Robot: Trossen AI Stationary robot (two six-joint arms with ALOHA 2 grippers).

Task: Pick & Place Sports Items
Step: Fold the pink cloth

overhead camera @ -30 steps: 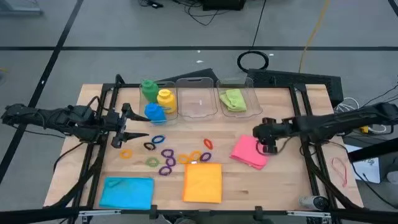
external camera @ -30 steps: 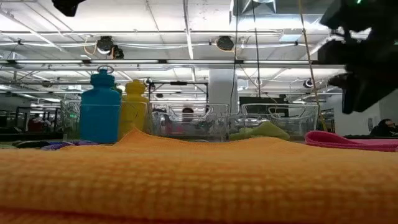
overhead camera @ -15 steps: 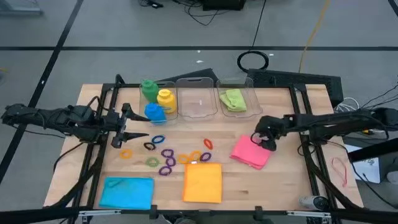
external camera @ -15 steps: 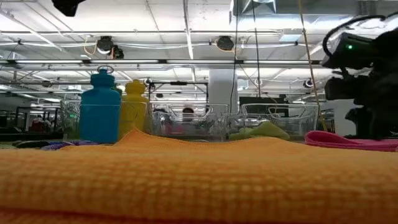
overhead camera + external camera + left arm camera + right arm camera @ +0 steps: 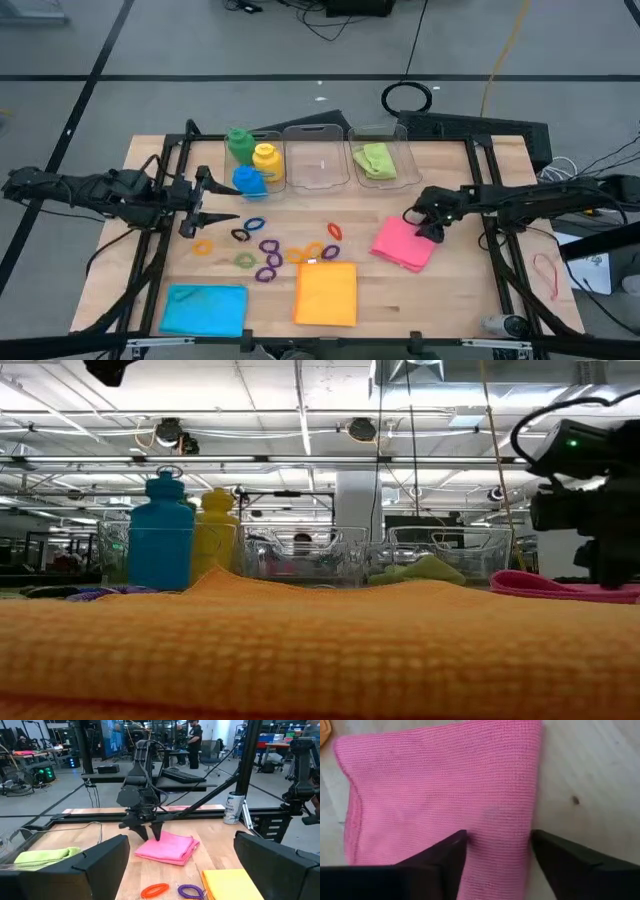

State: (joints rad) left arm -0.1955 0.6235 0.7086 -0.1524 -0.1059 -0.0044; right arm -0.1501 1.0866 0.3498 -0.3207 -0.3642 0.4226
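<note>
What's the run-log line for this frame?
right gripper: open, straddling pink cloth edge | left gripper: open, waiting beside bottles | green cloth: binned

Folded pink cloth [image 5: 402,244] flat on table

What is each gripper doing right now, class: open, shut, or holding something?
Left gripper: open, holding nothing, waiting near the rings.
Right gripper: open, fingers straddling the edge of the pink cloth, not yet closed on it.
</note>
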